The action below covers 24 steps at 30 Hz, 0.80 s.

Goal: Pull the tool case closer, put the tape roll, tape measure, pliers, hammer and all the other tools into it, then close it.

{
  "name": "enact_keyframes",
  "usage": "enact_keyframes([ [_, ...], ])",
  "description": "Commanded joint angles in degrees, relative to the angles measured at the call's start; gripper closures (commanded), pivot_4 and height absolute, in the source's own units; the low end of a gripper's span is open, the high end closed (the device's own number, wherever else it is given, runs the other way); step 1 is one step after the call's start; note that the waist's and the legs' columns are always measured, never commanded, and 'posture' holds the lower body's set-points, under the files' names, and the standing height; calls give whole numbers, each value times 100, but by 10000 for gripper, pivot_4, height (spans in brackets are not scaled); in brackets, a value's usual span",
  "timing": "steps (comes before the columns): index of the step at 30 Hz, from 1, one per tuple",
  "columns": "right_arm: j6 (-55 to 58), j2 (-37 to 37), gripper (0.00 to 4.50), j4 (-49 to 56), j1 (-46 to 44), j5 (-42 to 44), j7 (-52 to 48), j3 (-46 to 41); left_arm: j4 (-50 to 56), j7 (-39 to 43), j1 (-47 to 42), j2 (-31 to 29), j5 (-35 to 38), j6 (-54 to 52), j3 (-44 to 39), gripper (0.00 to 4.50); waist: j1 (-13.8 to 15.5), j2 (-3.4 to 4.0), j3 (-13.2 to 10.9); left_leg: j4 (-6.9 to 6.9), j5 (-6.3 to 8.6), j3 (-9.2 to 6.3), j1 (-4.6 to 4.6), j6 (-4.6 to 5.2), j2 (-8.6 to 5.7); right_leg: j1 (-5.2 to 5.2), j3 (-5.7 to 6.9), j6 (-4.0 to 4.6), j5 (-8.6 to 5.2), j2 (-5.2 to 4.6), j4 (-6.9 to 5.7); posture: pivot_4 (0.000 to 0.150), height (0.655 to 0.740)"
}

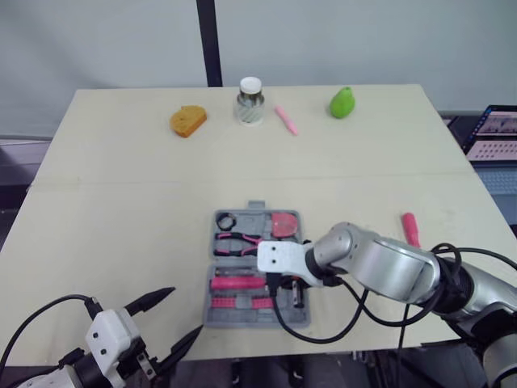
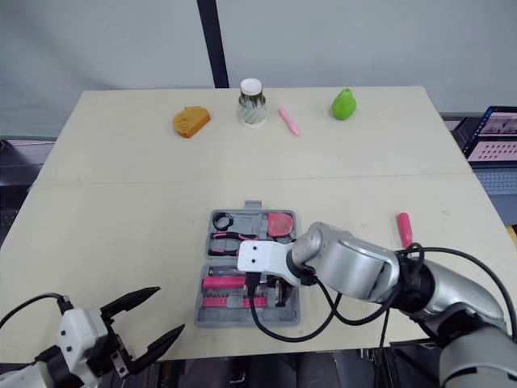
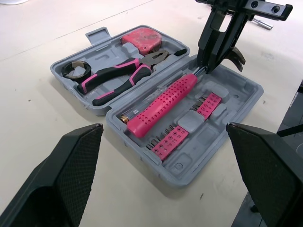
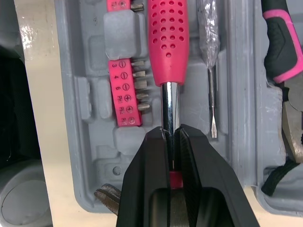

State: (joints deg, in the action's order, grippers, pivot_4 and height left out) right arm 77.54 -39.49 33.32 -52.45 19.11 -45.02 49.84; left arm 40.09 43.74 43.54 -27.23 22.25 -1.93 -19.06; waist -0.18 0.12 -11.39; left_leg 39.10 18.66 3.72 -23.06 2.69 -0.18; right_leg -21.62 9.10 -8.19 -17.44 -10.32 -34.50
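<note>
Tool case (image 1: pixel 222 315) lies open on the worktop (image 1: pixel 121 210), central and near the front edge.

Head views: the half farther from the robot holds the tape roll (image 1: pixel 224 219), pliers (image 1: pixel 236 241) and tape measure (image 1: pixel 283 224). The nearer half holds the hammer (image 1: pixel 234 283). The right gripper (image 1: pixel 291 284) reaches down into this nearer half. The left gripper (image 1: pixel 174 319) hangs off the front-left of the worktop, fingers spread wide, holding nothing. A pink-handled tool (image 1: pixel 410 229) lies on the worktop to the right of the case, apart from it. Along the far edge stand an orange piece (image 1: pixel 187 120), a jar (image 1: pixel 250 101), a pink pen (image 1: pixel 285 119) and a green pear (image 1: pixel 342 103).

Left wrist view: the hammer lies in its moulded slot, with pink bit strips (image 3: pixel 182 135) alongside. The right gripper stands at the head end.

Right wrist view: the right gripper's fingers are clamped on the hammer's steel shaft, just past the pink handle. A small screwdriver (image 4: pixel 211 94) lies beside the shaft.
</note>
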Motion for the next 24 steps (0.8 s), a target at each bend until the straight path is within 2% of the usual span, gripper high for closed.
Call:
enact_keyframes([
  [1,-98,54,44808,56,13,-50,59,76,113,-24,24,-18,-6,60,17,0,0,0,0,0,0,0,0,0,0,0,0,0,0,0,0,1500,7400],
  [24,-322,178,44808,-184,133,-181,115,165,-32,3,-98,-49,-80,116,29,0,-3,-1,1,1,-2,0,1,-1,0,0,0,0,0,0,-5,1500,7400],
])
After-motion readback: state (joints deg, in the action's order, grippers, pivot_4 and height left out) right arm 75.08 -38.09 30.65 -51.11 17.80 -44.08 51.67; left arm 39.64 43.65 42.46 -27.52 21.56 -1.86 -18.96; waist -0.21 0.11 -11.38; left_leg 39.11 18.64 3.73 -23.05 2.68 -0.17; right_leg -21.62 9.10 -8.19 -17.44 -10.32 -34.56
